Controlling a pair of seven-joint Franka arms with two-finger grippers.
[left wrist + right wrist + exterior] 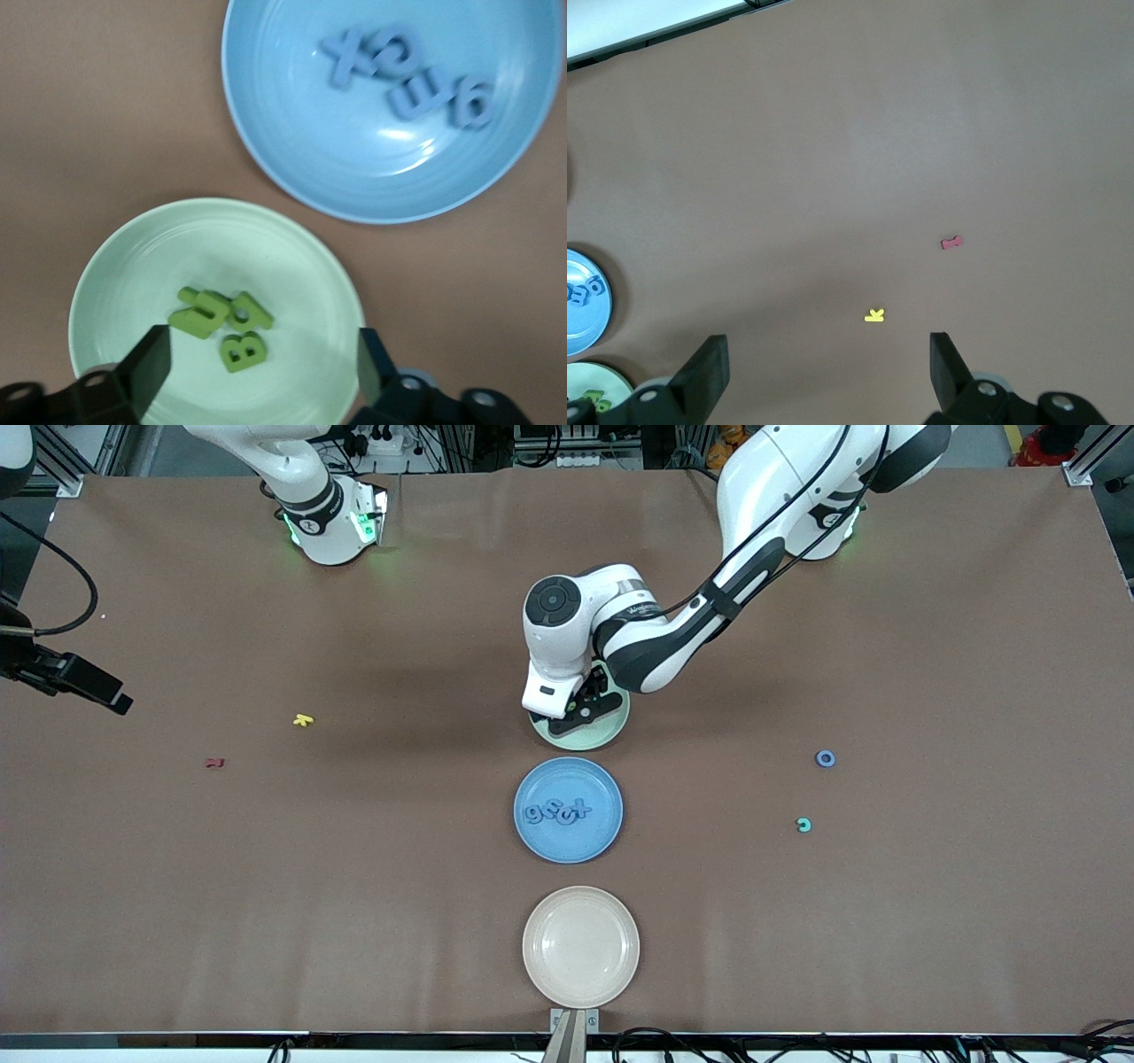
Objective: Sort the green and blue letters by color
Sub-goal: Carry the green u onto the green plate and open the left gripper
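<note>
Overhead scene: two white robot arms reach over a brown table (266, 886) with three round plates in a row down its middle.
Left tool (266, 363): hovers low over the pale green plate, its two black fingers (151, 361) spread wide with nothing between them.
Pale green plate (611, 731): the farthest of the three plates from the front camera, partly hidden by the left arm's wrist.
Green letters (221, 323): three small chunky mid-green shapes lie together in the pale green plate, touching or nearly touching each other.
Blue plate (568, 846): sits just nearer the front camera than the green plate.
Blue letters (556, 811): four light blue shapes lie in a loose row across the middle of the blue plate.
Cream plate (580, 979): the nearest plate to the front camera.
Loose blue ring (825, 758): a small blue ring-shaped letter lies on the table toward the left arm's end, well apart from the plates.
Loose green letter (803, 825): a small teal-green curved shape lies near the blue ring, a little nearer the front camera.
Yellow letter (303, 720): a tiny yellow shape lies toward the right arm's end of the table.
Red letter (214, 763): a tiny red shape lies near the yellow one.
Right tool (828, 367): waits high over the right arm's end of the table, fingers wide apart and holding nothing.
</note>
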